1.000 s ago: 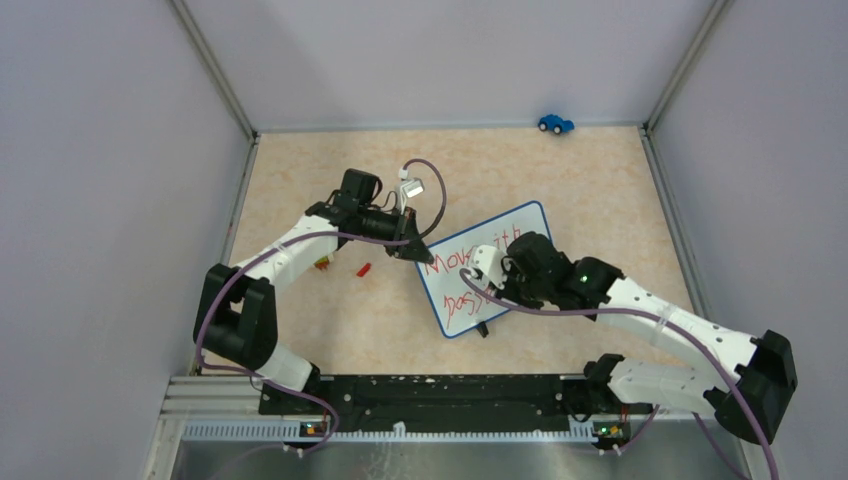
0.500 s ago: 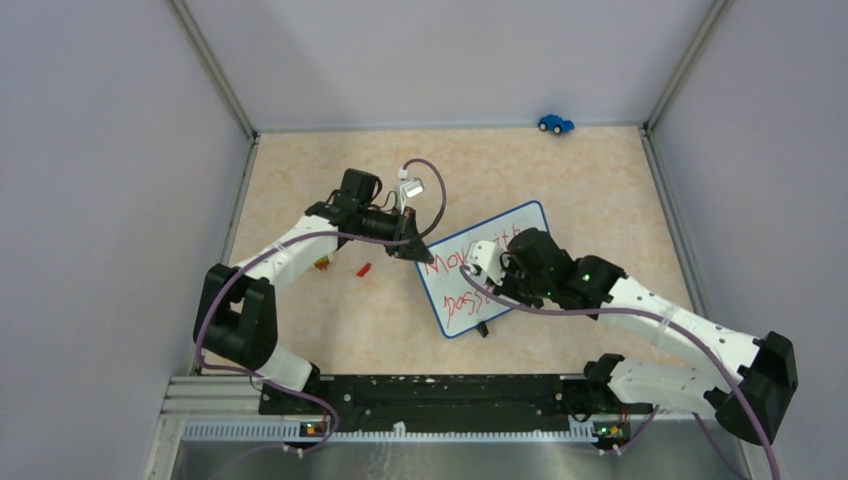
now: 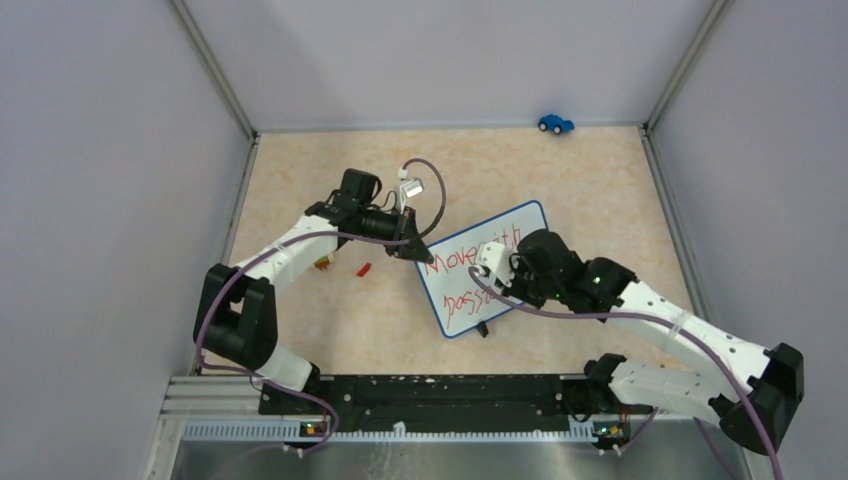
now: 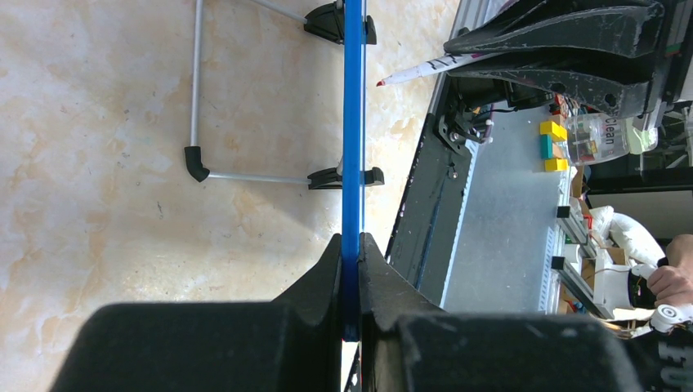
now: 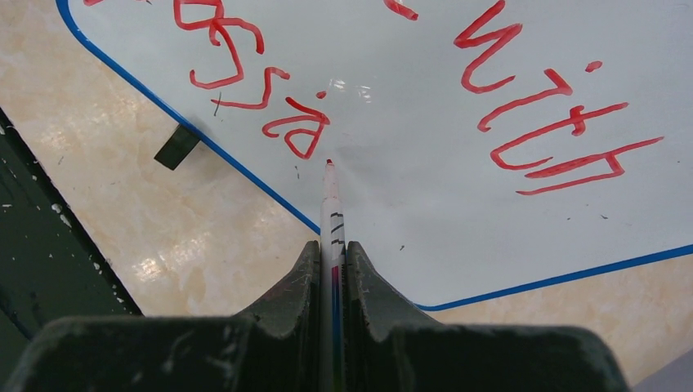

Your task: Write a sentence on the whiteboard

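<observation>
— What carries everything?

— A table with a beige, marbled top.

— And what sits on it?

— A board with a blue rim, set askew near the middle on black clip feet. A grey wire stand joined to the feet lies on the top.

— Anything else?

— A blue toy car sits at the far edge, well apart from the board. Left of the board lies a small red piece, and near that a yellow-and-red bit, partly hidden.
</observation>
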